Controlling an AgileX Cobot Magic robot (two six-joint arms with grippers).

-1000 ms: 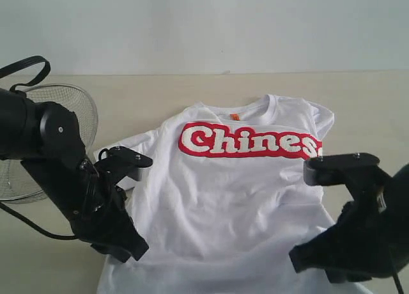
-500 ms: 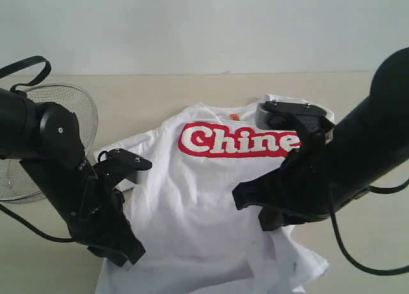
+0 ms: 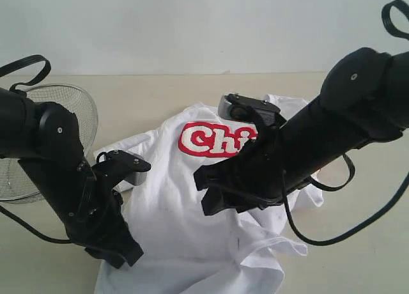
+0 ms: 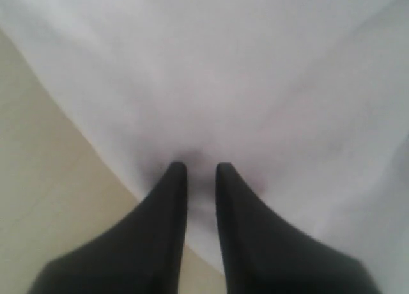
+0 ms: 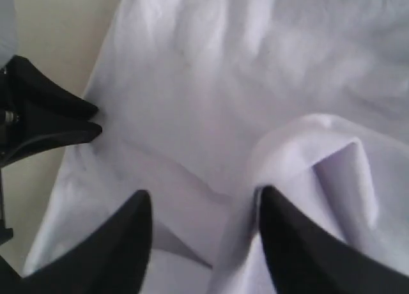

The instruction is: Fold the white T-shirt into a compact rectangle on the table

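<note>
The white T-shirt [image 3: 185, 236] lies on the table [image 3: 160, 96]. One side is bunched up and folded over. My right arm [image 3: 332, 128] hides some red letters [image 3: 208, 139]. My left gripper [image 4: 199, 169] pinches its edge. My right gripper [image 5: 204, 204] is spread wide above it.

arms [image 3: 64, 179]: matte black | jaws: black, tapered | cables [image 3: 25, 67]: black loops
</note>
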